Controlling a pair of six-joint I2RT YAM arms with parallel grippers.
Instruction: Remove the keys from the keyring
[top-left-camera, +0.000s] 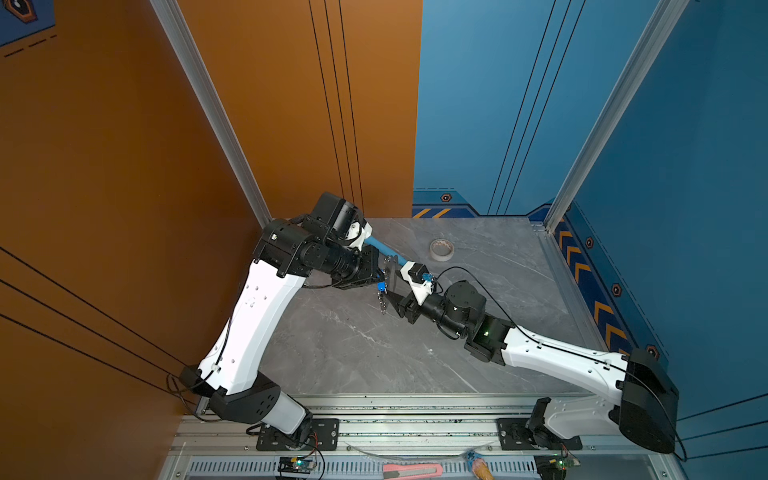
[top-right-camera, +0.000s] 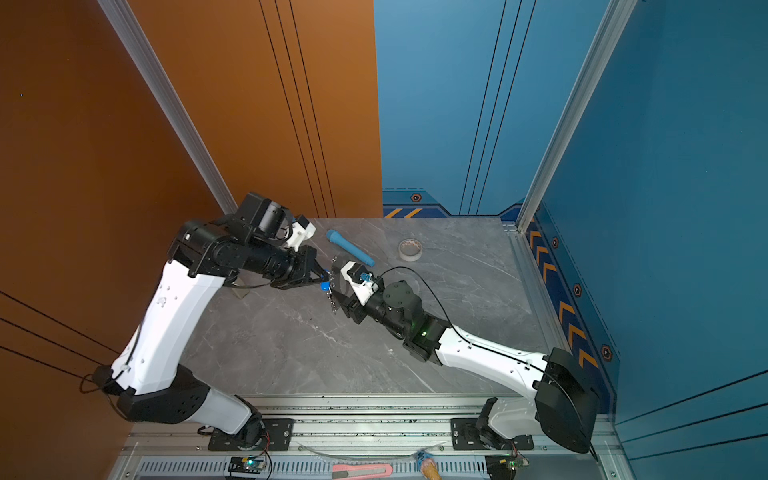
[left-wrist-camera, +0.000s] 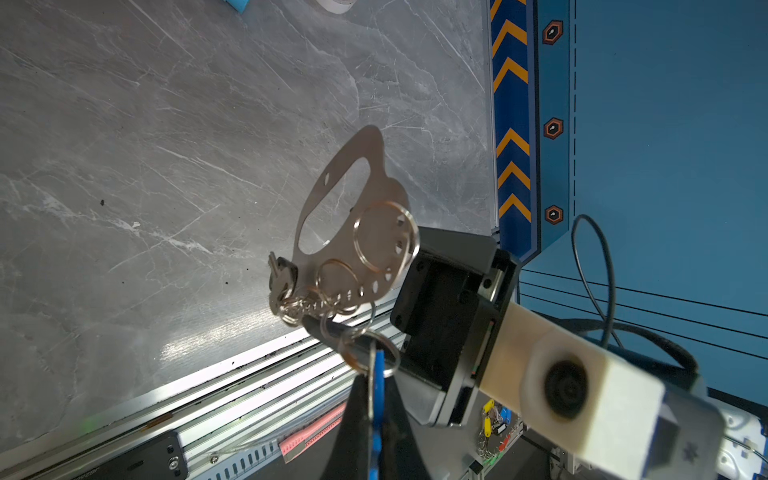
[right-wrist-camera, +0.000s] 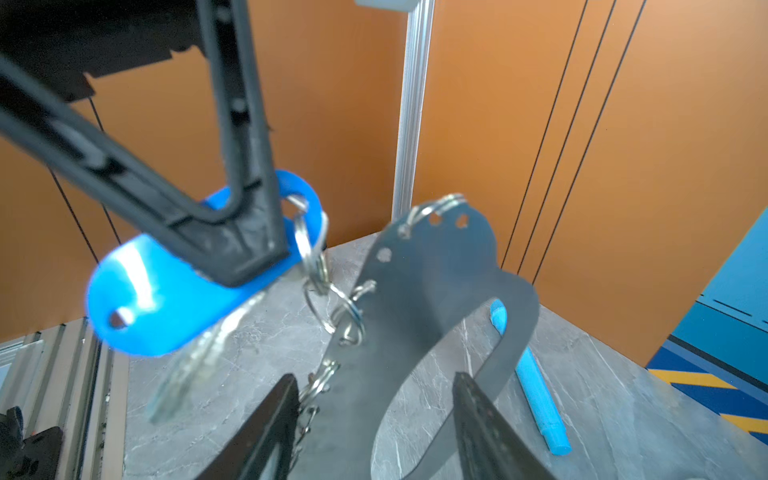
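Grey marbled table (top-left-camera: 353, 353) lies below, between an orange wall (top-left-camera: 124, 166) on the left and a blue wall (top-left-camera: 685, 166) on the right. Above its middle, clear of the surface, hangs the keyring (right-wrist-camera: 432, 282), a thin metal plate that I judge stiff, light and slick. It is best taken edge to edge, as my right gripper (right-wrist-camera: 374, 415) has it, its fingers (right-wrist-camera: 270, 415) clamped on either side of the plate. From the small wire rings (right-wrist-camera: 345, 316) along its edge dangle the keys (right-wrist-camera: 183, 374) with their blue tag (right-wrist-camera: 137, 299). They look loose and prone to swing, the rings springy and stubborn, the tag smooth plastic likely to slip from a weak pinch, so I would take its flat faces close to the ring. My left gripper (right-wrist-camera: 245, 262) is closed on that tag. Both arms reach in high, one from the left, one from the near right, the right wrist nearly level, the left pointing steeply down, noses almost meeting. Farther back lie a blue tube (top-right-camera: 351, 248) and a tape roll (top-right-camera: 410, 249), well apart from my grip
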